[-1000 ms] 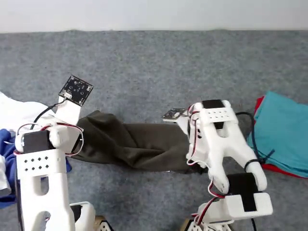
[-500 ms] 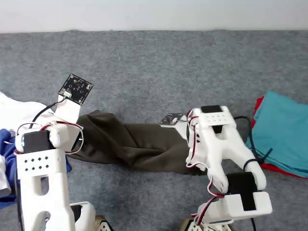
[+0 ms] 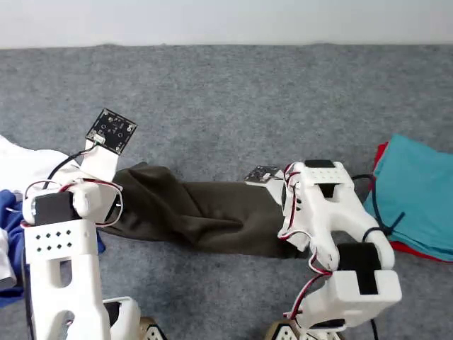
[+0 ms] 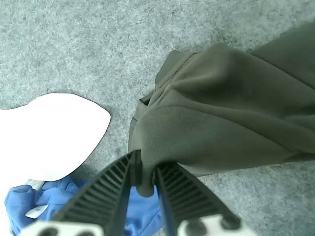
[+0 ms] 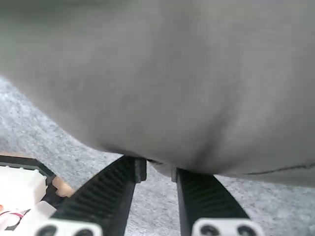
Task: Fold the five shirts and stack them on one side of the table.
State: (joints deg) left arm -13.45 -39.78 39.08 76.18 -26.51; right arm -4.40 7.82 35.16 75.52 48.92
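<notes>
Grey, carpet-like fabric covers the table (image 3: 226, 99), seen from above, with a pale wall along its far edge. Across the middle lies an olive shirt (image 3: 205, 212), bunched into a long, wrinkled band that runs from the left arm (image 3: 60, 248) to the right arm (image 3: 333, 212).

The left gripper (image 4: 144, 169) is at the shirt's left end. Its two black ribbed fingers are drawn almost together and pinch a rounded fold of the olive cloth between their tips. From that grip the rest of the shirt spreads away over the grey surface.

The right gripper (image 5: 158, 172) is at the shirt's other end. Its fingers are partly open, with the cloth not yet caught in the gap between them. The body of the shirt hangs just beyond the fingertips.

At the left edge of the table a white shirt (image 3: 28, 166) lies crumpled beside a blue shirt (image 4: 54, 209), both just beside the left arm. On the right side a teal shirt (image 3: 417, 191) lies on top of a red shirt (image 3: 417, 251), near the right arm and apart from the olive shirt.
</notes>
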